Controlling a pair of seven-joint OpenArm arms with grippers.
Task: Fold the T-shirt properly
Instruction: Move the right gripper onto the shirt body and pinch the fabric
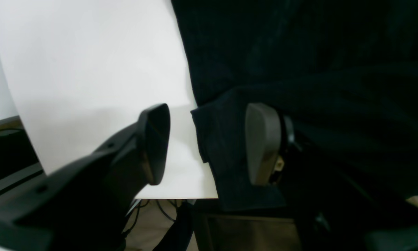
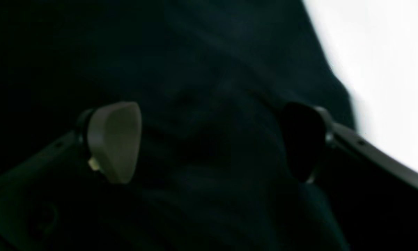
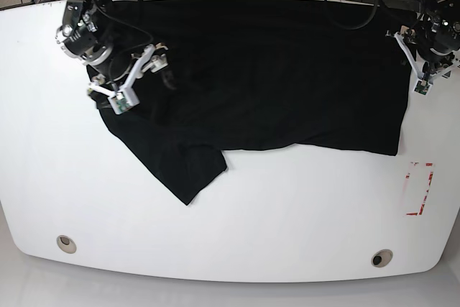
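Note:
The black T-shirt lies spread over the far half of the white table, with one sleeve pointing toward the near left. My left gripper is at the shirt's right edge. In the left wrist view it is open, a folded edge of the T-shirt lies loose between the fingers, and one pad is over the cloth. My right gripper hovers over the shirt's left part. In its wrist view it is open wide above the T-shirt, holding nothing.
A red rectangular mark sits on the table near the right edge. Two round holes are near the front edge. Cables lie beyond the far edge. The table edge runs just below the left gripper.

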